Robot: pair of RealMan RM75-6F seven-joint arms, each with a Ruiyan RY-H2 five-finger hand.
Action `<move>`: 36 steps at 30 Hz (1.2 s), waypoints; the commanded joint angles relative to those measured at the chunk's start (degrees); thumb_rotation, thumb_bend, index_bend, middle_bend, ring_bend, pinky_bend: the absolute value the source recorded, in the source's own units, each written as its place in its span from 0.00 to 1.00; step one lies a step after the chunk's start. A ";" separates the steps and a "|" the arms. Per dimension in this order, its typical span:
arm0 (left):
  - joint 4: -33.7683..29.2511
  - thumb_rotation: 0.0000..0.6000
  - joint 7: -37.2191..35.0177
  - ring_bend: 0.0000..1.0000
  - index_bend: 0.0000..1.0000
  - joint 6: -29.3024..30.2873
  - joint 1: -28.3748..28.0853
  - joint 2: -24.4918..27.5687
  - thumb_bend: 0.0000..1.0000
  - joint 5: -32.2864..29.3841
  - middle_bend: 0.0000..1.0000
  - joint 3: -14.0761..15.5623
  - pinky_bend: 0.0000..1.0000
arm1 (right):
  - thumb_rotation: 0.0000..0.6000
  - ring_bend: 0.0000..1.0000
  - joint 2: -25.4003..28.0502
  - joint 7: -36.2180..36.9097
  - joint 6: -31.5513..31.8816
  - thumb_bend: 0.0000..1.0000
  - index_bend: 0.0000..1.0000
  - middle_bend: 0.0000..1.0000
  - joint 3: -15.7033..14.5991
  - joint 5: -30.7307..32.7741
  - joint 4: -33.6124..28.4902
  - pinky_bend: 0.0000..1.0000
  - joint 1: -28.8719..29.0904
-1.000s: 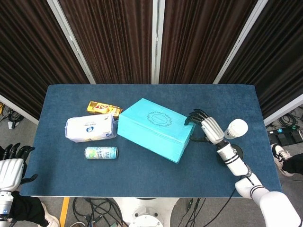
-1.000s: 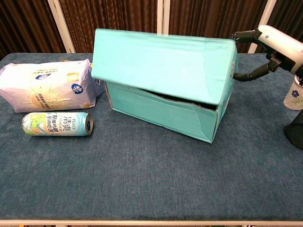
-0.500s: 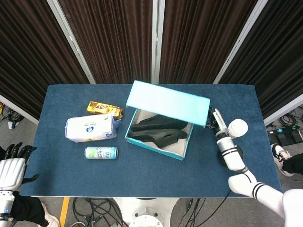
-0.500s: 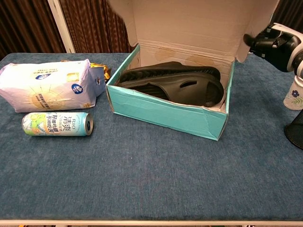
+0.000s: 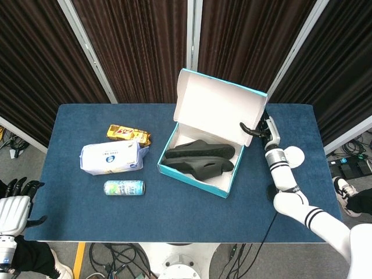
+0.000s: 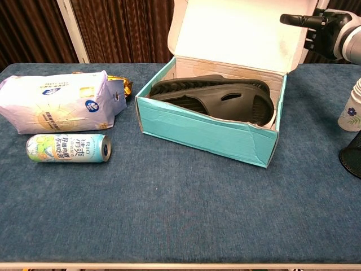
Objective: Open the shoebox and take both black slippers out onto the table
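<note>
The turquoise shoebox [image 5: 196, 174] [image 6: 203, 129] stands open mid-table, its white-lined lid [image 5: 220, 108] [image 6: 234, 33] tipped up at the back. Two black slippers [image 5: 199, 161] [image 6: 223, 99] lie inside, one partly over the other. My right hand [image 5: 263, 129] [image 6: 330, 31] is at the lid's right edge, a dark finger hooked over the inner face while the rest of the hand stays beside and behind it. My left hand [image 5: 14, 204] hangs off the table's near left corner, fingers apart, holding nothing.
Left of the box lie a white tissue pack [image 5: 111, 158] [image 6: 59, 107], a drink can [image 5: 124, 187] [image 6: 67, 148] and a gold snack packet [image 5: 128, 134]. A paper cup [image 5: 294, 157] [image 6: 351, 110] and a black mesh holder [image 6: 353, 157] stand at the right.
The lid went from slightly ajar to raised fully upright, baring the slippers. My right hand rose and moved back with the lid's edge. The box shifted slightly right.
</note>
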 commanded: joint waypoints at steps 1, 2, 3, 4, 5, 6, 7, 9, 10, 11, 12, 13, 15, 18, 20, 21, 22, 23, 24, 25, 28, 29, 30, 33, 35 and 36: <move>0.17 1.00 -0.06 0.05 0.20 -0.09 0.04 -0.07 0.00 -0.23 0.16 0.02 0.05 | 1.00 0.00 -0.52 -9.15 0.60 0.04 0.00 0.00 0.88 3.37 3.19 0.00 1.07; 0.25 1.00 -0.08 0.05 0.20 -0.17 0.01 -0.11 0.00 -0.31 0.16 0.02 0.05 | 1.00 0.00 -0.55 -10.39 1.28 0.04 0.00 0.00 1.26 4.08 3.47 0.00 0.86; 0.32 1.00 -0.12 0.05 0.20 -0.26 -0.03 -0.15 0.00 -0.32 0.16 0.02 0.05 | 1.00 0.00 -0.64 -11.42 2.18 0.04 0.00 0.00 1.83 4.87 3.71 0.00 0.61; 0.44 1.00 -0.23 0.05 0.20 -0.34 -0.11 -0.23 0.00 -0.24 0.16 0.01 0.05 | 1.00 0.00 -0.88 -12.60 3.81 0.04 0.00 0.00 2.83 6.02 4.06 0.00 0.25; 0.51 1.00 -0.30 0.05 0.20 -0.38 -0.19 -0.28 0.00 -0.11 0.16 0.01 0.05 | 1.00 0.00 -1.04 -13.72 5.04 0.04 0.00 0.00 3.49 6.66 4.47 0.00 0.15; 0.53 1.00 -0.34 0.05 0.20 -0.43 -0.28 -0.31 0.00 0.05 0.16 0.00 0.05 | 1.00 0.00 -1.15 -15.02 6.22 0.04 0.00 0.00 4.04 7.06 5.02 0.00 0.18; 0.55 1.00 -0.39 0.05 0.20 -0.48 -0.41 -0.34 0.00 0.22 0.16 -0.04 0.05 | 1.00 0.00 -1.40 -16.76 7.99 0.04 0.00 0.00 4.67 7.40 5.77 0.00 0.21; 0.52 1.00 -0.40 0.05 0.20 -0.54 -0.57 -0.34 0.00 0.40 0.16 -0.09 0.05 | 1.00 0.00 -1.83 -19.15 10.82 0.04 0.00 0.00 5.42 7.49 6.68 0.00 0.18; 0.47 1.00 -0.38 0.05 0.20 -0.53 -0.64 -0.32 0.00 0.49 0.16 -0.13 0.05 | 1.00 0.00 -1.89 -20.54 12.60 0.04 0.00 0.00 5.68 7.03 7.09 0.00 0.10; 0.43 1.00 -0.36 0.05 0.20 -0.50 -0.67 -0.30 0.00 0.54 0.16 -0.15 0.05 | 1.00 0.00 -1.89 -21.74 13.90 0.04 0.00 0.00 5.75 6.51 7.51 0.00 0.13; 0.38 1.00 -0.32 0.05 0.20 -0.50 -0.69 -0.28 0.00 0.56 0.16 -0.16 0.05 | 1.00 0.00 -1.89 -23.08 15.36 0.04 0.00 0.00 5.42 5.60 7.85 0.00 0.01; 0.31 1.00 -0.25 0.05 0.20 -0.51 -0.72 -0.23 0.00 0.57 0.16 -0.15 0.05 | 1.00 0.00 -1.95 -24.67 17.59 0.04 0.00 0.00 4.57 3.89 7.93 0.00 -0.41; 0.09 1.00 -0.03 0.05 0.20 -0.59 -0.79 -0.10 0.00 0.54 0.16 -0.13 0.05 | 1.00 0.00 -0.60 -25.94 19.91 0.04 0.00 0.00 1.45 -1.11 5.53 0.00 -1.84; -0.25 1.00 0.32 0.05 0.20 -0.58 -0.91 0.02 0.00 0.47 0.16 -0.24 0.05 | 1.00 0.00 4.02 -26.11 20.85 0.04 0.00 0.00 -3.68 -8.98 -2.16 0.00 -4.33; -0.30 1.00 0.25 0.05 0.20 -0.36 -0.87 -0.02 0.00 0.55 0.16 -0.27 0.05 | 1.00 0.00 7.23 -28.10 21.26 0.04 0.00 0.02 -6.96 -13.66 -7.51 0.00 -5.49; -0.26 1.00 0.19 0.05 0.20 -0.30 -0.85 -0.05 0.00 0.61 0.16 -0.26 0.05 | 1.00 0.00 8.09 -28.85 21.31 0.04 0.00 0.04 -7.82 -14.89 -8.91 0.00 -5.70; -0.21 1.00 0.10 0.05 0.20 -0.23 -0.85 -0.09 0.00 0.70 0.16 -0.25 0.05 | 1.00 0.00 9.58 -30.90 21.24 0.04 0.03 0.08 -9.37 -17.00 -11.30 0.01 -5.90; -0.22 1.00 0.06 0.05 0.20 -0.29 -0.86 -0.10 0.00 0.68 0.16 -0.23 0.05 | 1.00 0.01 10.70 -32.42 20.60 0.03 0.07 0.12 -10.40 -18.21 -13.21 0.02 -5.84; -0.21 1.00 0.04 0.05 0.20 -0.39 -0.88 -0.09 0.00 0.59 0.16 -0.21 0.05 | 1.00 0.02 12.22 -34.12 19.39 0.02 0.11 0.15 -11.57 -19.41 -15.98 0.05 -5.67; -0.18 1.00 0.00 0.05 0.20 -0.44 -0.89 -0.10 0.00 0.52 0.16 -0.21 0.05 | 1.00 0.04 13.33 -35.53 18.26 0.02 0.16 0.19 -12.33 -20.08 -18.00 0.09 -5.42; 0.10 1.00 -0.39 0.05 0.20 -0.29 -0.83 -0.30 0.00 0.63 0.16 -0.19 0.05 | 1.00 0.09 16.37 -40.08 13.51 0.00 0.21 0.23 -14.49 -21.32 -23.82 0.15 -4.00; 0.22 1.00 -0.57 0.05 0.20 -0.23 -0.79 -0.37 0.00 0.71 0.16 -0.17 0.05 | 1.00 0.09 16.96 -41.56 11.98 0.00 0.21 0.23 -14.98 -21.40 -25.07 0.16 -3.42; 0.41 1.00 -0.79 0.05 0.20 -0.20 -0.75 -0.46 0.00 0.78 0.16 -0.12 0.05 | 1.00 0.09 17.27 -43.53 10.42 0.00 0.22 0.23 -15.41 -21.21 -26.31 0.16 -2.77; 1.10 1.00 -1.35 0.05 0.20 -0.28 -0.65 -0.71 0.00 0.74 0.16 0.00 0.05 | 1.00 0.10 16.69 -48.76 7.40 0.00 0.22 0.23 -16.12 -19.90 -27.76 0.17 -1.29; 1.57 1.00 -1.76 0.05 0.20 -0.37 -0.59 -0.86 0.00 0.70 0.16 0.07 0.05 | 1.00 0.10 15.91 -51.58 5.87 0.00 0.22 0.23 -16.30 -18.42 -27.94 0.17 -0.54; 1.86 1.00 -2.04 0.05 0.20 -0.40 -0.55 -0.95 0.00 0.67 0.16 0.10 0.05 | 1.00 0.10 15.33 -53.48 5.08 0.00 0.22 0.23 -16.35 -17.33 -27.89 0.17 -0.08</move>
